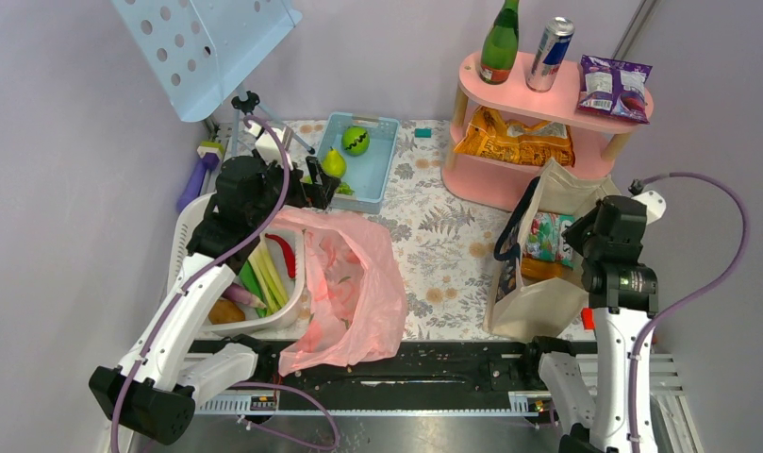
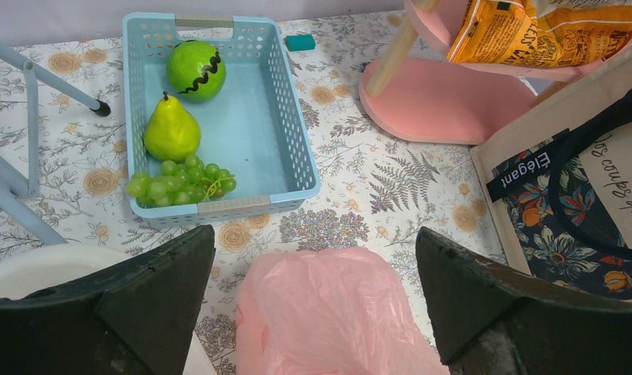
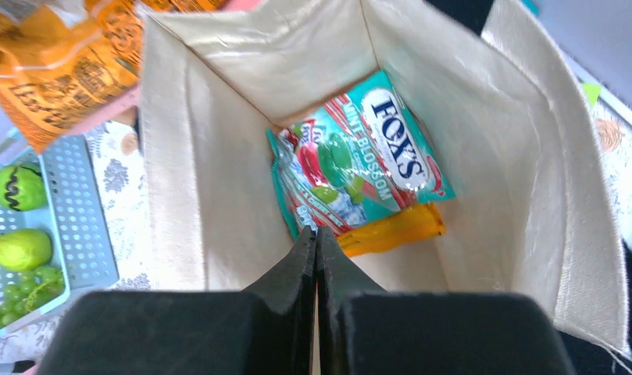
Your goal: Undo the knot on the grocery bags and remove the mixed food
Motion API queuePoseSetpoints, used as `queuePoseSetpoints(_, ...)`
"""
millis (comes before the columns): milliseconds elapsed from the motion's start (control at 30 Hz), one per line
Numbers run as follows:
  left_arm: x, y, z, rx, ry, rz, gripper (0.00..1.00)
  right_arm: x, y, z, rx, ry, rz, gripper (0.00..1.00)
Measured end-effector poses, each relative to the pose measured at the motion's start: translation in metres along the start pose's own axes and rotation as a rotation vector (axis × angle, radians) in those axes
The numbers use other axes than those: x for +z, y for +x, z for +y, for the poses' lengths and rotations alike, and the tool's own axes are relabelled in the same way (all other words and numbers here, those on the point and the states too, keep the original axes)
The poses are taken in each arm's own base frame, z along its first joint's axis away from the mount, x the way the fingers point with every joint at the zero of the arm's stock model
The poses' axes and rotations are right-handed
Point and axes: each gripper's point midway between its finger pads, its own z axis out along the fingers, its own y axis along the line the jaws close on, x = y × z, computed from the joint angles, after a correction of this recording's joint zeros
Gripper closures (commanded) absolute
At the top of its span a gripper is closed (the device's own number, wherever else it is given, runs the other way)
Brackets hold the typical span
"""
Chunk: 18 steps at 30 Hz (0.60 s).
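Since both bags are floppy stuff, where the robot grabs matters a lot. The thin translucent pink plastic carrier bag (image 1: 349, 283) lies slumped on the flower-print surface (image 1: 443, 255) between the two arms, one side leaning on a white oval tub (image 1: 184, 236). It looks slack and crumpled, and no knot shows from any view, so it's hard to say if it's tied at all. It's probably feather-light, slippery film that slides and bunches instead of lifting clean, so pinching a gathered fold or a handle loop beats poking at the flat part. The left claw (image 2: 314, 242) hangs over the bag's far end with its fingers spread wide, holding nothing, a light-blue plastic basket (image 2: 293, 141) just beyond. Over on the right, the beige canvas tote with black handles (image 1: 547, 297) stands upright by a pink three-tier shelf (image 1: 509, 184), mouth open to the top. At its bottom sit a teal-and-red sweets packet (image 3: 367, 164) and an orange packet (image 3: 398, 226) half under it. Those are likely light, crinkly and slick, best nipped at a crimped seam. The right claw (image 3: 315, 234) is at the tote's mouth with its fingers pressed flat together well above the packets, and nothing shows between them. The tote's soft walls could tip if tugged.
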Motion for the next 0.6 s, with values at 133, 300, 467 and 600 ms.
queuePoseSetpoints(133, 0.0, 0.0, 0.0, 0.0, 0.0, 0.0, 0.01, -0.008, -0.012, 0.007, -0.014, -0.03, -0.025, 0.86)
queuePoseSetpoints(300, 0.001, 0.002, -0.008, 0.003, 0.036, 0.003, 0.01, 0.002, 0.007, 0.005, -0.041, -0.014, 0.065, 0.2)
queuePoseSetpoints(467, 0.005, 0.016, -0.029, 0.014, 0.105, 0.043, 0.01, 0.04, 0.075, -0.021, -0.046, 0.108, 0.309, 0.0)
queuePoseSetpoints(600, 0.007, 0.019, -0.033, 0.016, 0.12, 0.055, 0.01, 0.057, 0.153, -0.057, -0.036, 0.255, 0.566, 0.01)
